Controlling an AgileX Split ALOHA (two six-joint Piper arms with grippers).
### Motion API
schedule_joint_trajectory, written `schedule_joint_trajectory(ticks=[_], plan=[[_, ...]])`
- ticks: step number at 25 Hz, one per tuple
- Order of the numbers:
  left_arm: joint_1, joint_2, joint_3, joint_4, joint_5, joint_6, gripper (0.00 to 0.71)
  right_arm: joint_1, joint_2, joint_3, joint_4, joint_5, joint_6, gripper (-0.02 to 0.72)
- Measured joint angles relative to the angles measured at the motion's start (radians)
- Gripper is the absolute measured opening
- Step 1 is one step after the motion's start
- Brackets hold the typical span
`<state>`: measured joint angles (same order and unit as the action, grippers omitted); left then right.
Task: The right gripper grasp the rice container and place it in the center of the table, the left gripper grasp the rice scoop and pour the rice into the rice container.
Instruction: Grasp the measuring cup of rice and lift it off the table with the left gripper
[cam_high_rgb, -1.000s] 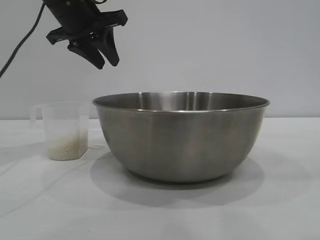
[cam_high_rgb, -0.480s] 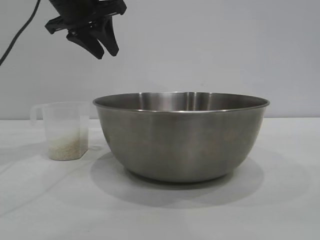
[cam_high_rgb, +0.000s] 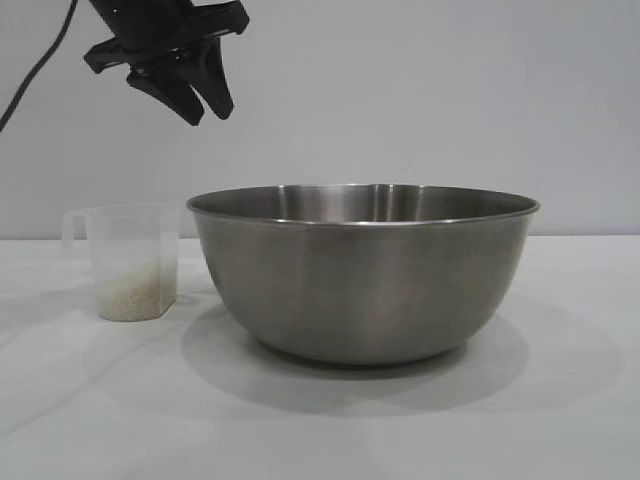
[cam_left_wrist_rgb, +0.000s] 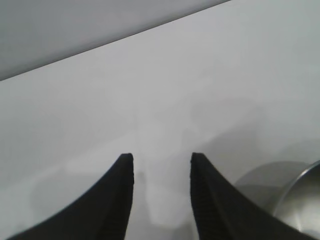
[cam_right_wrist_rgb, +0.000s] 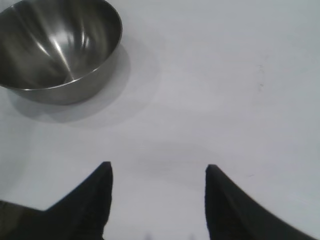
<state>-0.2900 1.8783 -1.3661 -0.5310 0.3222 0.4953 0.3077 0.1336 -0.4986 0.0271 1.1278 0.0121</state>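
The rice container (cam_high_rgb: 362, 272), a large steel bowl, stands on the white table (cam_high_rgb: 570, 410) at the middle. The rice scoop (cam_high_rgb: 128, 240), a clear plastic cup with a loop handle, stands upright just left of it and holds rice (cam_high_rgb: 128, 293) in its lower part. My left gripper (cam_high_rgb: 207, 115) hangs high above the gap between scoop and bowl, open and empty. In the left wrist view its fingers (cam_left_wrist_rgb: 161, 159) stand apart over the table, with the bowl's rim (cam_left_wrist_rgb: 306, 197) at the edge. My right gripper (cam_right_wrist_rgb: 158, 166) is open and empty over bare table, far from the bowl (cam_right_wrist_rgb: 56, 46).
A plain grey wall stands behind the table. The left arm's black cable (cam_high_rgb: 40, 70) hangs at the far left. White table surface lies in front of and to the right of the bowl.
My left gripper has risen and drifted slightly left, away from the scoop and bowl. The scoop and bowl have not moved.
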Motion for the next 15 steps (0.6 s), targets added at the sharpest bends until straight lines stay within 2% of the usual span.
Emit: schedule_joint_trajectory(ticks=[4,11,15], plan=[[0.0,-0.066,0.129,-0.009,-0.139,0.061,0.216,0.0,0.0,0.0,0.0,0.0,0.0,0.351],[0.0,-0.24,0.45,-0.015,-0.445,0.072,0.216,0.0,0.0,0.0,0.0,0.0,0.0,0.351],[0.0,-0.343,0.622,0.078,-0.617,-0.06,0.216,0.0,0.0,0.0,0.0,0.0,0.0,0.351]])
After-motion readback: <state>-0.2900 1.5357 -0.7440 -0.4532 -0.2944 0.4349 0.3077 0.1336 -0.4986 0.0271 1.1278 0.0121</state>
